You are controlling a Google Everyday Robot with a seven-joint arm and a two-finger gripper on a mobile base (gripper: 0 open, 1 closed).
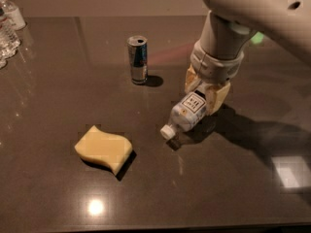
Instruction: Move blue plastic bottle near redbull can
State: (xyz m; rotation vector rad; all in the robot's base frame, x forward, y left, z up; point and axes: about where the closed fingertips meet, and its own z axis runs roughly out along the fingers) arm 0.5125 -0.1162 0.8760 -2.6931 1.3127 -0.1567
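One each: can [138,59], sponge [103,148], blue bottle [186,112], tool [205,92] gripping it; several clear bottles [8,32].
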